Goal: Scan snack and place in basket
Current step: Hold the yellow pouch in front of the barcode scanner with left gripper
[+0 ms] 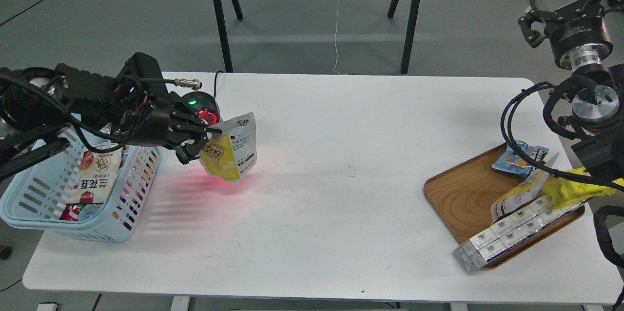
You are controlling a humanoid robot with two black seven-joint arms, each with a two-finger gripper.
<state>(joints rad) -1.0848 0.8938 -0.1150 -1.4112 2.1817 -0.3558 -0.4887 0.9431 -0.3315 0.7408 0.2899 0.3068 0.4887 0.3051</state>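
The left gripper (pixel 207 136) is clamped on the snack (pixel 230 151), holding it above the table (pixel 312 179) just right of the basket (pixel 105 225), in red light from the scanner (pixel 204 108) behind it. The basket holds a white packet (pixel 97 174) and a red one (pixel 70 213). The right gripper (pixel 531 26) hangs released, well behind the wooden tray (pixel 458 199), which carries a blue packet (pixel 516 157), a bright yellow packet (pixel 570 186) and a long clear box (pixel 512 230) overhanging its edge.

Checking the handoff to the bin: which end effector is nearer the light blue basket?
Left. The left end effector holds the snack pouch just beside the light blue basket; the right end effector hangs far across the table.
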